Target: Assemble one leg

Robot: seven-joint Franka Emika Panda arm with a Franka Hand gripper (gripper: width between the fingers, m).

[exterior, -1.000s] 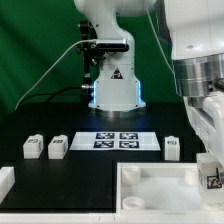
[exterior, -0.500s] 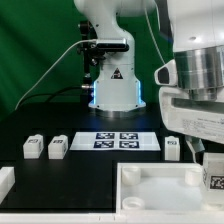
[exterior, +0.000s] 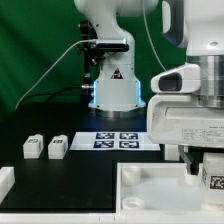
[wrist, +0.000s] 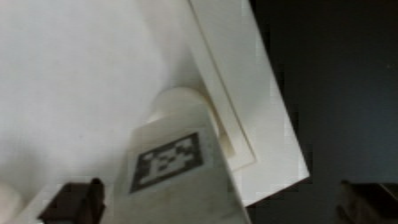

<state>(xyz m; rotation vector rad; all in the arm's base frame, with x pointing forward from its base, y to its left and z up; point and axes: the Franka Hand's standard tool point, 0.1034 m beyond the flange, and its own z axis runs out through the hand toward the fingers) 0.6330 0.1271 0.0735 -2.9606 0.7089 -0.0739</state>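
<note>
Arm: its bulky white wrist housing fills the exterior view's right, hanging low over the near right corner of the work. Its base stands at the back, centre.

Table: black top, carries everything.

Tabletop: large white square piece with a raised rim, lying flat at the front, toward the exterior view's right. Wrist view shows its rim as a pale strip against the dark table.

Marker board: flat on the table just behind the tabletop, in front of the arm's base.

White part: cut off at the exterior view's left edge; cannot tell what it is.

Two other legs: side by side on the table, close but apart, to the exterior view's left of the marker board.

Leg: tagged face toward the wrist camera, just inside the tabletop's rim at a corner, under the arm's wrist. Rounded end close to the rim. Seated or merely resting, cannot tell.

Gripper: spread wide. Dark fingertips flank the leg, gap showing on each side; neither touches it. Nothing grasped.
</note>
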